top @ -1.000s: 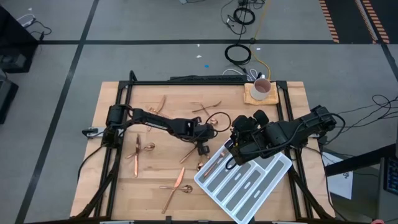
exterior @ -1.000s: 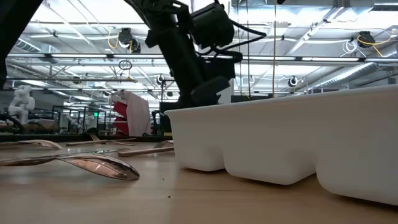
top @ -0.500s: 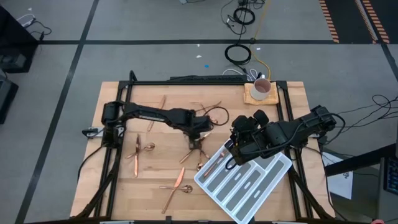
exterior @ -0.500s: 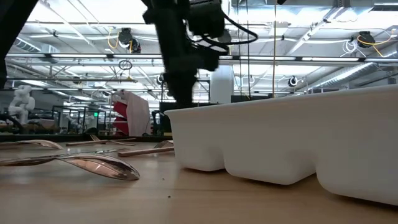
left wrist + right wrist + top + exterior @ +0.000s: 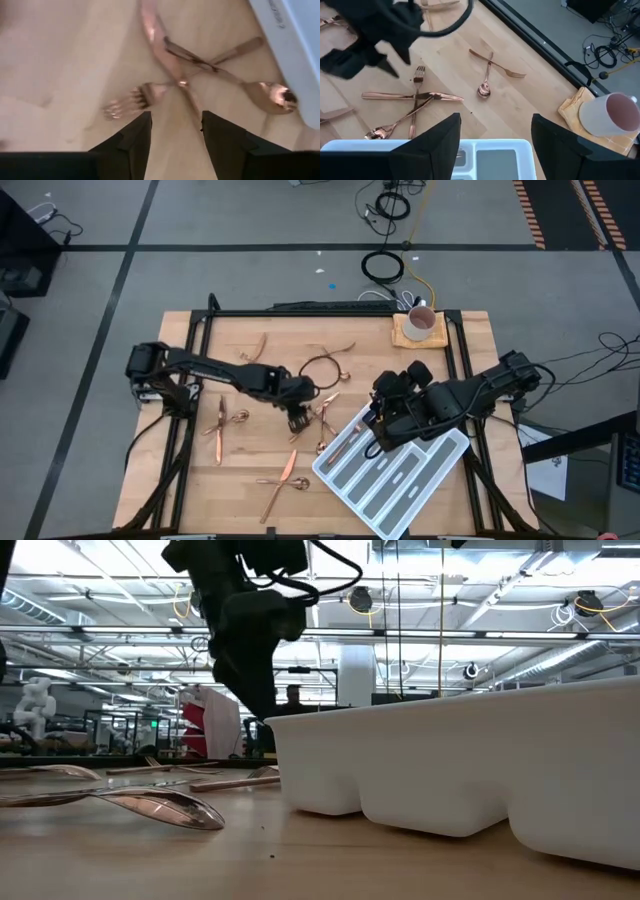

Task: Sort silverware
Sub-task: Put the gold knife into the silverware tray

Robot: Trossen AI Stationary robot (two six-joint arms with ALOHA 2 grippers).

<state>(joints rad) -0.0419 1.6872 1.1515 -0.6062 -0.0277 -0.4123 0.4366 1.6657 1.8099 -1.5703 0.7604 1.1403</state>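
High view: the white tray (image 5: 400, 480) is the anchor. Just off its upper-left corner the left gripper (image 5: 296, 419) hangs with fingers apart, empty, above a crossed fork, knife and spoon pile (image 5: 190, 75). The right gripper (image 5: 378, 428) sits spread open over that corner. More silverware (image 5: 222, 425) lies well left.

A white mug (image 5: 420, 322) sits on a tan cloth (image 5: 404, 335) at the wooden table's (image 5: 180, 480) far corner, a white divided tray (image 5: 400, 480) lying well apart.
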